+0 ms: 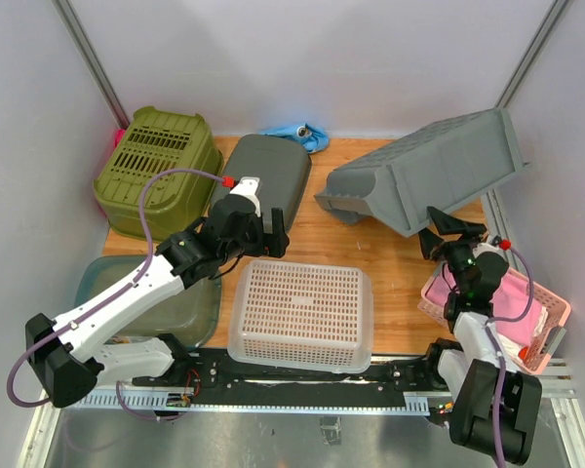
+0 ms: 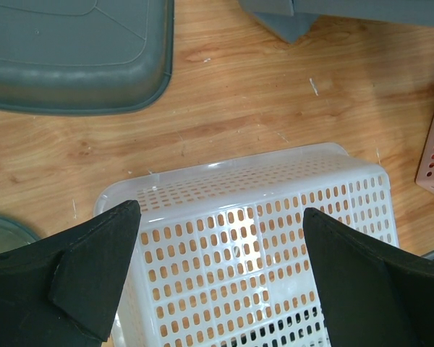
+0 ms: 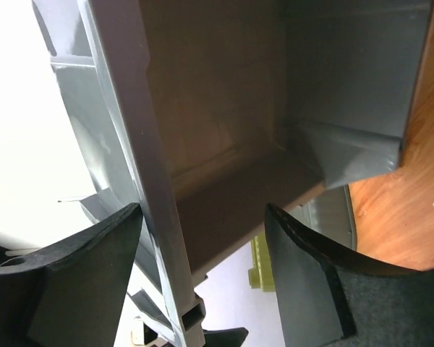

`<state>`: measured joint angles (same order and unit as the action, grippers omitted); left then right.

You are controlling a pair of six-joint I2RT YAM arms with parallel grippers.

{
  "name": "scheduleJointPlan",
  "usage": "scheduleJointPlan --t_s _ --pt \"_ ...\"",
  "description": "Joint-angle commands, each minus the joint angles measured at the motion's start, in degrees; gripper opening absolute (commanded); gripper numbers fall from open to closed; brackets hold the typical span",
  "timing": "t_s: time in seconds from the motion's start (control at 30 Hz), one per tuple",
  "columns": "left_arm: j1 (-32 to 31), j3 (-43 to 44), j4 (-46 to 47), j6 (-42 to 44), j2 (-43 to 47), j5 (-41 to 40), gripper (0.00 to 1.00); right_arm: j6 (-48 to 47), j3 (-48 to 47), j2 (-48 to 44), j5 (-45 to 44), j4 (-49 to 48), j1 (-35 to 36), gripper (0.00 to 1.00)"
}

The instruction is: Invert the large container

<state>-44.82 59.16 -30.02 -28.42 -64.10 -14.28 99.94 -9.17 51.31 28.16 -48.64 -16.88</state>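
Observation:
The large container (image 1: 439, 166) is a grey bin at the back right. It stands tilted, its left end on the table and its right end raised by the wall. My right gripper (image 1: 447, 226) is at its near rim. In the right wrist view the grey rim (image 3: 141, 181) runs between the fingers of the open right gripper (image 3: 202, 275), close to the left finger and well apart from the right one. The bin's inside shows above. My left gripper (image 1: 263, 234) hangs open over the far edge of a white basket (image 2: 260, 217), holding nothing.
The white perforated basket (image 1: 302, 312) lies upside down at centre front. An olive crate (image 1: 151, 166) and a dark grey tub (image 1: 273, 171) stand at the back left. A greenish tub (image 1: 185, 302) is at the front left and a pink basket (image 1: 526, 302) at the front right. A blue cloth (image 1: 297, 135) lies at the back.

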Motion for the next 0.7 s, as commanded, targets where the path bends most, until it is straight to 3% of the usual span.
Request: scheduleJointPlan --t_s 0.0,0.13,0.33,0.5,0.67 --pt "-0.36 1.33 2.41 1.07 -0.53 0.28 0.99 -6.46 -3.32 0.54 3.19 7.92 -0.34 0.72" --pt "-0.36 1.44 2.66 1.60 -1.13 0.57 0.99 -11.95 -8.11 1.20 5.45 17.15 -0.36 0.79" --pt "-0.36 0.90 3.14 1.60 -1.12 0.72 0.99 -20.17 -16.66 4.86 11.21 32.57 -0.36 0.81" --pt "-0.36 0.79 3.38 1.53 -1.19 0.93 0.99 -32.45 -27.59 9.42 11.93 56.64 -0.06 0.83" --pt "-0.36 0.90 3.52 1.84 -1.37 0.92 0.99 -36.76 -30.87 12.78 14.34 59.78 0.21 0.83"
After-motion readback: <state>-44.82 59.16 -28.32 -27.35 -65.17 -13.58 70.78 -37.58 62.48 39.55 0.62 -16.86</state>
